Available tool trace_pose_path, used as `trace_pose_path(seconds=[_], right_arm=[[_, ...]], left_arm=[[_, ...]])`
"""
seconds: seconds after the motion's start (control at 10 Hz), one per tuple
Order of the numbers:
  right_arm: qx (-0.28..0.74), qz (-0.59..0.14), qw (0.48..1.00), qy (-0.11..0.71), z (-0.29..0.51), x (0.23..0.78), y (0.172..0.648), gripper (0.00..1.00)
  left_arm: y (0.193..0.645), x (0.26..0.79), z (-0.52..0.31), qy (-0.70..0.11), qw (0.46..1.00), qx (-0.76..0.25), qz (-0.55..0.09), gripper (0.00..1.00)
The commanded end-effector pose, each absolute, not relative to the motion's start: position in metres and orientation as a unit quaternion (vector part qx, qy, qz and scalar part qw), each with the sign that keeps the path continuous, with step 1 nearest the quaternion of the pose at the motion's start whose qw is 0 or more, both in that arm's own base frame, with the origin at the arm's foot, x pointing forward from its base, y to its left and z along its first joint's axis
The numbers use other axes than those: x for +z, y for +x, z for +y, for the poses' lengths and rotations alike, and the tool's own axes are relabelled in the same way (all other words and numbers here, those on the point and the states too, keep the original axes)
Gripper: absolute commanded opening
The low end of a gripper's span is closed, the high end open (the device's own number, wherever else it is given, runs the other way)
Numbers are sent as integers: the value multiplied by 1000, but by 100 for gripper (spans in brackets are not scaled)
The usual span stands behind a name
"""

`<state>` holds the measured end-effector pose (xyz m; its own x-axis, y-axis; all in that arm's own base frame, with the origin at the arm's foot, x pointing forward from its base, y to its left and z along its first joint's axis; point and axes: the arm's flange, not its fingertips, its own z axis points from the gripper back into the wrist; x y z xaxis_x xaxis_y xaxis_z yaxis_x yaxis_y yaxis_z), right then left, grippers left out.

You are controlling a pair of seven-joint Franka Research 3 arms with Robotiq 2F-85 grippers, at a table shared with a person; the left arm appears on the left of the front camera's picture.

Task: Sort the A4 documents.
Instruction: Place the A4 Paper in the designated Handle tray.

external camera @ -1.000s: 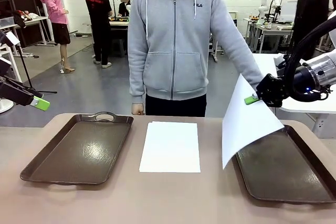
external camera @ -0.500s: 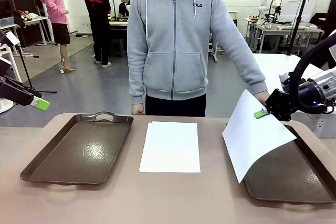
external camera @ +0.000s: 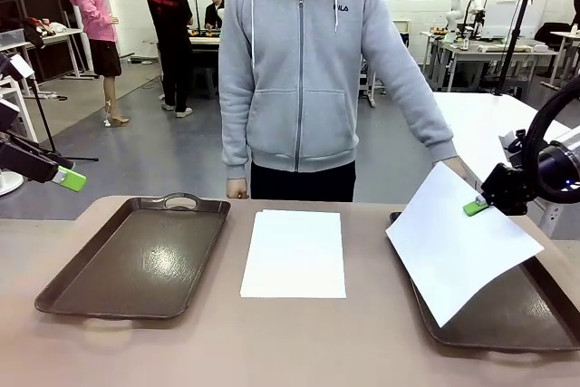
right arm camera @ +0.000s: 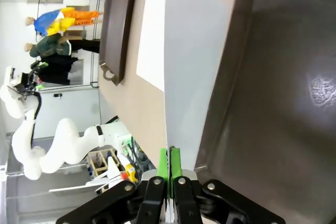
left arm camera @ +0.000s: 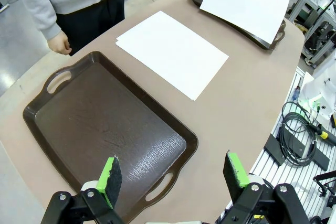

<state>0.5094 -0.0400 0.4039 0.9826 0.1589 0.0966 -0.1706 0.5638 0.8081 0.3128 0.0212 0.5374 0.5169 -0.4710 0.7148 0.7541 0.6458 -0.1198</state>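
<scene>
**A:** Which step are we in?

**B:** Mid-placement, by our judgement. Nearest us hangs the low corner of the held sheet [external camera: 462, 256]. It slopes up and away to our right pincer [external camera: 478, 207], which is clamped on the paper's far edge. In the right wrist view the green pads are pressed together with the sheet edge-on between them. The right tray [external camera: 507, 324] lies directly below the pincer. The sheet's corner farthest from the pincer pokes out past the tray's inner rim. We can't tell whether any part of the paper touches the tray.

**A:** So what does the next move call for?

**B:** We'd bring the pincer lower and level the sheet, shifting it so that every corner falls inside the rim. Only then would we part the fingers. The paper is thin and floppy, so we expect it to sag and slide.

**A:** And our other side?

**B:** Our left pincer [left arm camera: 173, 171] holds nothing, its fingers spread wide. It hovers above the near handle end of the left tray [left arm camera: 105, 129].

**A:** What's left to sort?

**B:** The remaining documents [external camera: 294, 254] lie flat on the table [external camera: 272, 342] between the trays, well off to the right pincer's left. They are plain white with crisp edges and no print, and smaller than a tray. An offset corner suggests there is more than one sheet. Beyond them stands the person [external camera: 304, 70], with a hand [external camera: 459, 166] just past the held sheet's top corner, near the right pincer.
</scene>
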Motion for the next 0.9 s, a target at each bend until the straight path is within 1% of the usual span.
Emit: trace_pose_path(seconds=[0.0, 0.3, 0.5, 0.8], right_arm=[[86, -19, 893, 440, -47, 392, 514, 1], [47, -46, 895, 440, -58, 370, 508, 1], [39, -39, 896, 441, -69, 355, 507, 1], [9, -61, 902, 427, -85, 349, 504, 1]], left_arm=[[314, 536, 23, -219, 837, -371, -337, 100], [314, 536, 23, -219, 837, -371, -337, 100], [314, 536, 23, -219, 837, -371, -337, 100], [314, 536, 23, -219, 837, -371, -337, 100]])
